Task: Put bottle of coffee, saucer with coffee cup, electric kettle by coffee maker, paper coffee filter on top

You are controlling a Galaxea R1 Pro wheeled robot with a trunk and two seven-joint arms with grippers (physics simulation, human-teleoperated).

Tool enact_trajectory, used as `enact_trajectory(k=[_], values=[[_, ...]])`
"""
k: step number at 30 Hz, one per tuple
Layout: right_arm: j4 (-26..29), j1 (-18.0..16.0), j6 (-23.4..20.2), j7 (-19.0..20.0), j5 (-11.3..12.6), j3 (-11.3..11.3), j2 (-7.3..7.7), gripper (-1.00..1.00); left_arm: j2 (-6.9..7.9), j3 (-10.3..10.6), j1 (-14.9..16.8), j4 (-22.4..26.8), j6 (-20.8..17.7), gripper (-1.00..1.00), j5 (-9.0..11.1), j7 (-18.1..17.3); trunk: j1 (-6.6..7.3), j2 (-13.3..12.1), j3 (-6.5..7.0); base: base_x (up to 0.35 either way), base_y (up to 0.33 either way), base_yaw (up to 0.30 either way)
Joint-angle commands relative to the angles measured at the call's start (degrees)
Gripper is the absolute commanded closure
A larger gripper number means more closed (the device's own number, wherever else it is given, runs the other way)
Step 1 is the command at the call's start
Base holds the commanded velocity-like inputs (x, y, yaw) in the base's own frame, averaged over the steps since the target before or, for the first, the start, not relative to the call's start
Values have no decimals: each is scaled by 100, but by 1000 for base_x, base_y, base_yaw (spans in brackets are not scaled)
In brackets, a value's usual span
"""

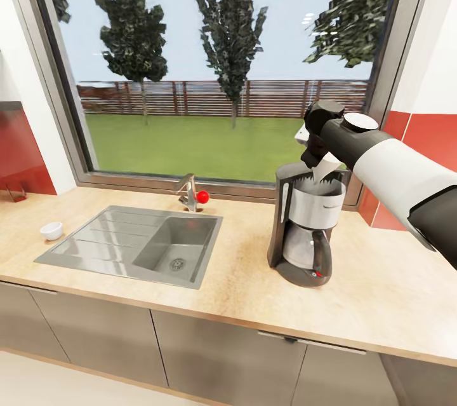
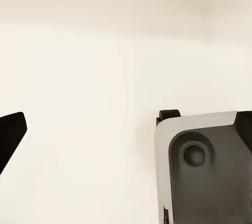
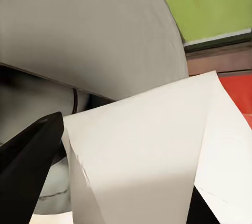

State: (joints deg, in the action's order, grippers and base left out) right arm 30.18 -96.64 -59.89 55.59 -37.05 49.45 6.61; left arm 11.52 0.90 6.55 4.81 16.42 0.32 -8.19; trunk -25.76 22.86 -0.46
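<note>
The black and silver coffee maker (image 1: pixel 306 223) stands on the countertop (image 1: pixel 241 291) to the right of the sink. Just above its open top, my right gripper (image 1: pixel 315 159) is shut on a white paper coffee filter (image 1: pixel 327 170), whose lower edge reaches the machine's rim. In the right wrist view the filter (image 3: pixel 147 150) is pinched between the black fingers (image 3: pixel 26 171), over the grey top of the coffee maker (image 3: pixel 79 29). A small white cup (image 1: pixel 52 230) sits on the counter left of the sink. My left gripper (image 2: pixel 128 126) hangs open over pale floor.
A grey sink (image 1: pixel 139 244) with a drainboard is set in the counter, and behind it is a faucet (image 1: pixel 188 193) with a red knob. A large window runs along the back. Red wall panels flank the counter. Part of the robot's own base (image 2: pixel 205 171) appears in the left wrist view.
</note>
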Motion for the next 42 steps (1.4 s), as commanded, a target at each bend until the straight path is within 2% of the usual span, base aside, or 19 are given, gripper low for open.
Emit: enact_trajectory(k=[1,13,22,35,36,42], values=[[12,-4,-11,57,-48,29,7,100,1,9,4,-7,19,-100,4,-16,-2,6,-5,0,0,0],[-185,76,-11,57,-55,29,-1,100,0,7,4,-7,20,-100,4,-16,-2,6,-5,0,0,0],[-197,92,-11,57,-57,29,-10,100,1,7,4,-5,20,-100,4,-16,-2,6,-5,-121,0,0],[-197,92,-11,57,-57,29,-10,100,1,7,4,2,20,-100,4,-16,-2,6,-5,-11,0,0],[-197,92,-11,57,-57,29,-10,-100,2,7,4,2,18,-100,4,-16,-2,6,-5,0,0,0],[-197,92,-11,57,-57,29,-10,-100,3,7,4,0,19,-100,4,-16,-2,6,-5,0,0,0]])
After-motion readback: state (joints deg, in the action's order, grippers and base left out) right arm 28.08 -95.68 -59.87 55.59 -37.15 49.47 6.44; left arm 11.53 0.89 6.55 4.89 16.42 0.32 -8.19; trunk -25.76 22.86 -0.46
